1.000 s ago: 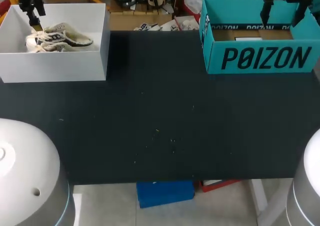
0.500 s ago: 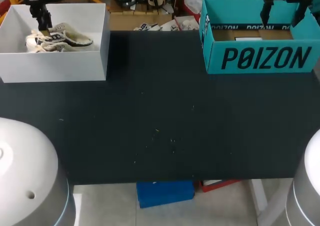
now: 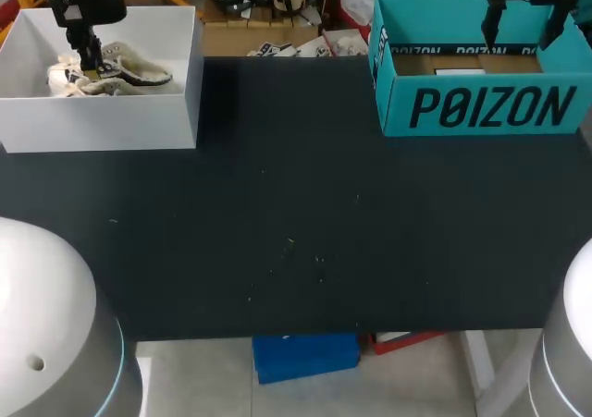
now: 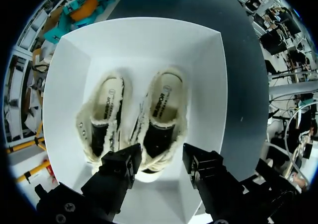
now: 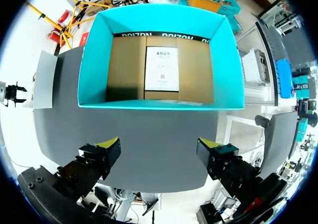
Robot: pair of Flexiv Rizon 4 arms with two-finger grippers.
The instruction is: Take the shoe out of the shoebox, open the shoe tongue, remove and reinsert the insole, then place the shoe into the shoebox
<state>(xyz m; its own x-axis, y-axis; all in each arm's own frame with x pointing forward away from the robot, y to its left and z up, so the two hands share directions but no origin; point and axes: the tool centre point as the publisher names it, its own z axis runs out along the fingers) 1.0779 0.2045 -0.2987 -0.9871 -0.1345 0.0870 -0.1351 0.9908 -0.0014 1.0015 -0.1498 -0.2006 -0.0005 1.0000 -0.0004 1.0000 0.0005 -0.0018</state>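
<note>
The dark desk [image 3: 296,204] carries two open boxes along its far edge. The white box [image 3: 102,121] stands at my left end of that edge. Inside the white box a pair of cream, fleece-lined shoes lies side by side, soles down. The left pincer [image 4: 160,160] is down inside the white box with its fingers partly open, one on either side of the near end of one shoe [image 4: 161,114]. Whether they press on it I cannot tell. The other shoe [image 4: 104,119] lies just beside the first, outside the fingers and closer to the white box's wall.

Well apart from the white box, at my right end of the far edge, stands the teal shoebox [image 3: 481,107]. It has a brown cardboard floor with a white card [image 5: 161,69] lying flat on it. The right pincer [image 5: 159,152] hangs over the desk just in front of the teal shoebox, fingers wide apart and gripping nothing.
</note>
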